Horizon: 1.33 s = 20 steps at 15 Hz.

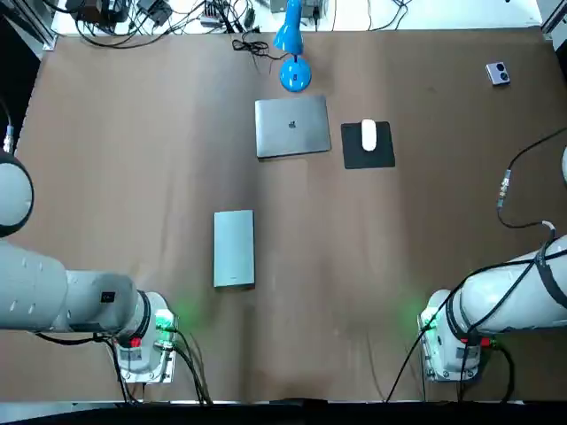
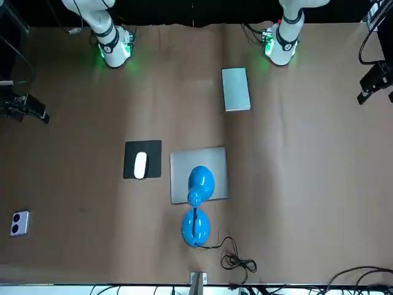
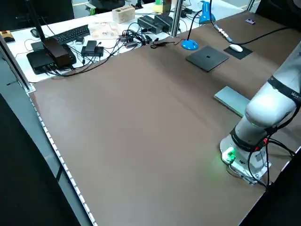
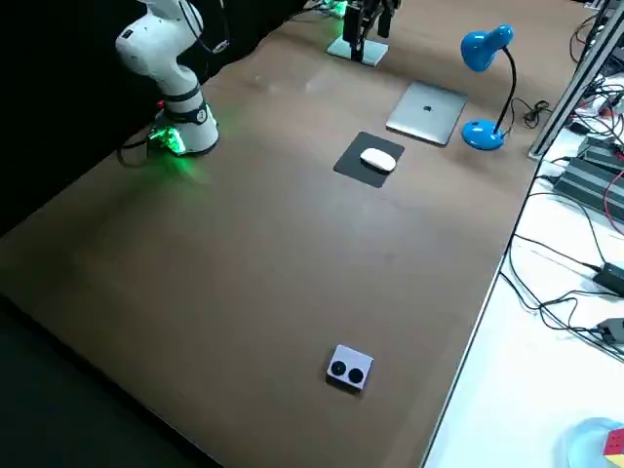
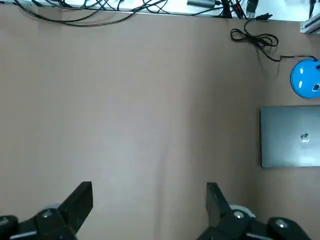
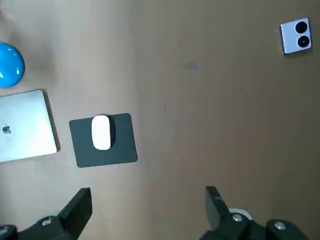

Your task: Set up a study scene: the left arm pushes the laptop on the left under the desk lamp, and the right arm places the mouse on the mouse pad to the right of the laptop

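A closed silver laptop [image 1: 292,126] lies directly in front of the blue desk lamp [image 1: 294,74], whose head hangs over the laptop's far edge [image 2: 200,181]. Just right of the laptop a white mouse [image 1: 368,135] rests on the black mouse pad [image 1: 381,158]. Both arms are drawn back, raised over their own sides of the table. My left gripper [image 5: 148,205] is open high above bare table, well to the left of the laptop [image 5: 292,136]. My right gripper [image 6: 147,207] is open too, high above the table on the near side of the mouse [image 6: 101,132], holding nothing.
A second flat grey slab [image 1: 234,248] lies closer to the arm bases, left of centre. A small white device with two dark circles [image 1: 498,73] sits at the far right. Cables [image 1: 251,44] trail behind the lamp along the far edge.
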Each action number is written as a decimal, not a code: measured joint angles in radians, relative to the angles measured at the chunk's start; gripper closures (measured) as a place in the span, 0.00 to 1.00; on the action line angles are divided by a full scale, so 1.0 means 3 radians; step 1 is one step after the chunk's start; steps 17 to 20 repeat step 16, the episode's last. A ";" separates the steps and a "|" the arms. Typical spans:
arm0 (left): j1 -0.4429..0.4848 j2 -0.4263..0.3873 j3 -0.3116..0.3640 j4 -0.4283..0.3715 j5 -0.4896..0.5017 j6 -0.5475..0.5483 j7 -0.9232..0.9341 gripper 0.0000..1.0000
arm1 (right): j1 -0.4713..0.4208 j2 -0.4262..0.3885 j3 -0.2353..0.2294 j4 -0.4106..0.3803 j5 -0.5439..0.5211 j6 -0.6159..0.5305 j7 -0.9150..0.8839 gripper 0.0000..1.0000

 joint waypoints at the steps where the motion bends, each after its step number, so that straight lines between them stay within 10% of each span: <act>1: 0.0000 0.0008 -0.0001 -0.0005 -0.0006 0.0000 0.0000 0.00 | -0.0013 0.0000 -0.0008 -0.0001 0.0000 -0.0001 0.0000 0.00; 20: 0.0006 0.0092 -0.0008 -0.0103 -0.0013 0.0031 -0.0062 0.00 | -0.0195 -0.0002 -0.0023 -0.0009 -0.0011 -0.0166 -0.0411 0.00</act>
